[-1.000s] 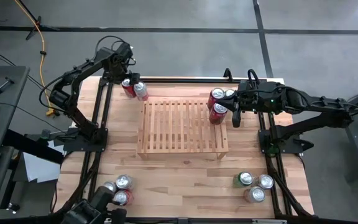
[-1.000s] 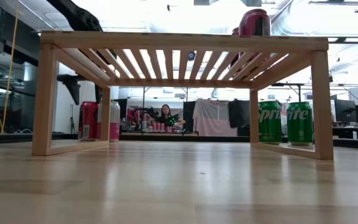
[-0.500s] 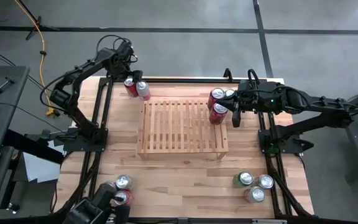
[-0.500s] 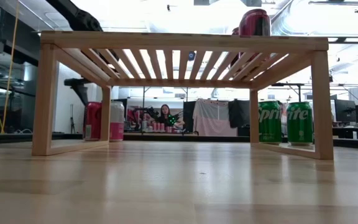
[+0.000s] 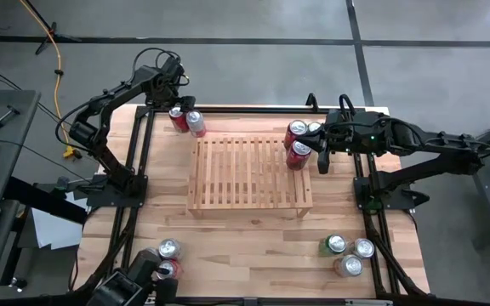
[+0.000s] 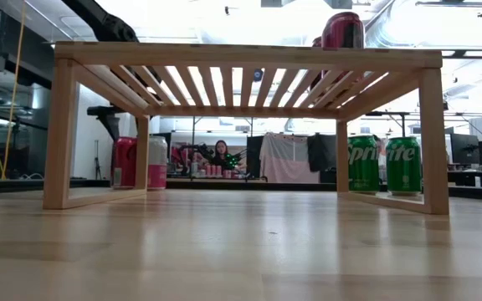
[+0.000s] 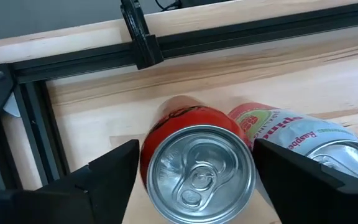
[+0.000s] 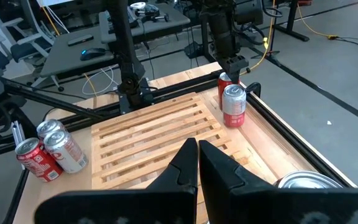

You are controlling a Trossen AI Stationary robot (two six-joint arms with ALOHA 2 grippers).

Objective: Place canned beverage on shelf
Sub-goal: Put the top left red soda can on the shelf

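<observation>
The light wooden slatted shelf [image 5: 245, 174] stands mid-table; it also shows in the low view [image 6: 249, 54]. Two red cans stand upright on its far right corner. A red can [image 7: 197, 174] and a pink-and-white can [image 7: 303, 134] stand on the table off the shelf's far left corner. My left gripper [image 5: 175, 109] is open above the red can, one finger on either side of its top. My right gripper [image 8: 197, 149] is shut and empty by the shelf's right end [image 5: 322, 160]. My left gripper comes from above, pointing down. Its fingers [image 7: 107, 177] stand close beside the red can's upper wall [image 7: 151, 146], one on each side. I cannot tell whether they touch it. The can stands upright on the table.
Two cans [image 5: 304, 129] stand on the table behind the shelf's far right corner; two green cans [image 6: 383, 165] show there in the low view. Three cans [image 5: 162, 257] stand near left, three [image 5: 347, 253] near right. Black frame rails [image 5: 139, 153] run along both table sides.
My left gripper has moved a little toward the table's right, over the red can. The red and the pink-and-white can have shifted slightly toward the table's right.
</observation>
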